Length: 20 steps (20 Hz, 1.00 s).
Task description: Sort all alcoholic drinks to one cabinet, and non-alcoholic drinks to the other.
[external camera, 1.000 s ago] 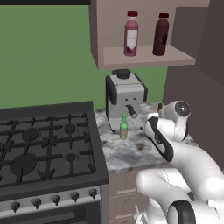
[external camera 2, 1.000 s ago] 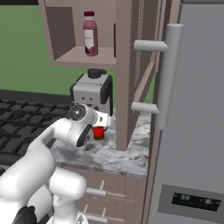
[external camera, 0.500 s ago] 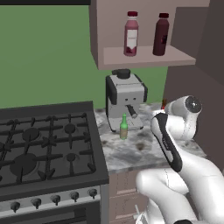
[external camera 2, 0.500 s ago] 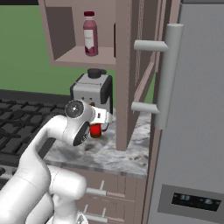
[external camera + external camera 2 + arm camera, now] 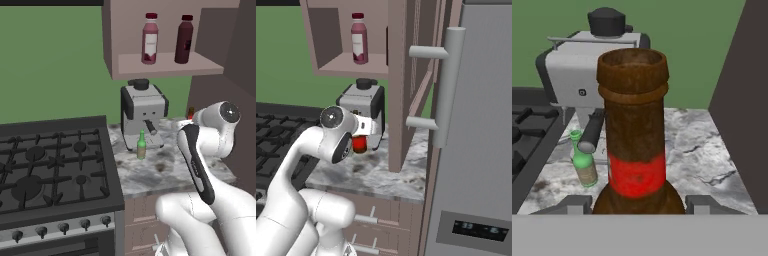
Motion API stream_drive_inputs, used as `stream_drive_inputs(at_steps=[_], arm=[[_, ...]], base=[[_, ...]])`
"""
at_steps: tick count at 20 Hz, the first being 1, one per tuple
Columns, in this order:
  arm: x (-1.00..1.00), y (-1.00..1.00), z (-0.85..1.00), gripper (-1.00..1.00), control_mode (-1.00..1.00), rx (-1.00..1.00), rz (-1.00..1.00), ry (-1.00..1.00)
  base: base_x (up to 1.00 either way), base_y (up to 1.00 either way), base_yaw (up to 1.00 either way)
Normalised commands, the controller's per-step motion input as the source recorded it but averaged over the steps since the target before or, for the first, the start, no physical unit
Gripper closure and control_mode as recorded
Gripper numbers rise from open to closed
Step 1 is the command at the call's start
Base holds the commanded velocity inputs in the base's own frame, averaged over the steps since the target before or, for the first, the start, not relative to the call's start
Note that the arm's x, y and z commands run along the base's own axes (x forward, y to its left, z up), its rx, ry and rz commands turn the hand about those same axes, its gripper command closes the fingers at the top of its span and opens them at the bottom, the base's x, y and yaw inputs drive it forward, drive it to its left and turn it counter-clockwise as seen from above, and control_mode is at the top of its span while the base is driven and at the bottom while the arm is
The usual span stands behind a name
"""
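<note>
Near the counter's right edge, the gripper (image 5: 639,206) clamps the amber bottle (image 5: 636,145); rigid, slippery glass, best held low.

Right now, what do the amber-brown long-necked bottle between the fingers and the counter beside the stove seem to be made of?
The amber-brown long-necked bottle with the red label band looks like brown glass with a dull, mottled surface, though the flat rendering leaves this open. The grey-white veined counter looks like polished marble or a similar stone, going by its dark veins and cloudy patches.
</note>
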Motion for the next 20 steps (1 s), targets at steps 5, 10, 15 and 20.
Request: stream_drive_inputs(at_steps=[5,10,15,20], arm=[[-0.30,0.12,0.39,1.00,-1.00,0.00,0.00,0.00],[-0.34,0.10,0.37,1.00,-1.00,0.00,0.00,-0.01],[-0.38,0.07,0.37,1.00,-1.00,0.00,0.00,-0.03],[-0.39,0.07,0.35,1.00,-1.00,0.00,0.00,-0.04]], base=[[0.00,0.00,0.00],[0.00,0.00,0.00],[0.00,0.00,0.00],[0.00,0.00,0.00]])
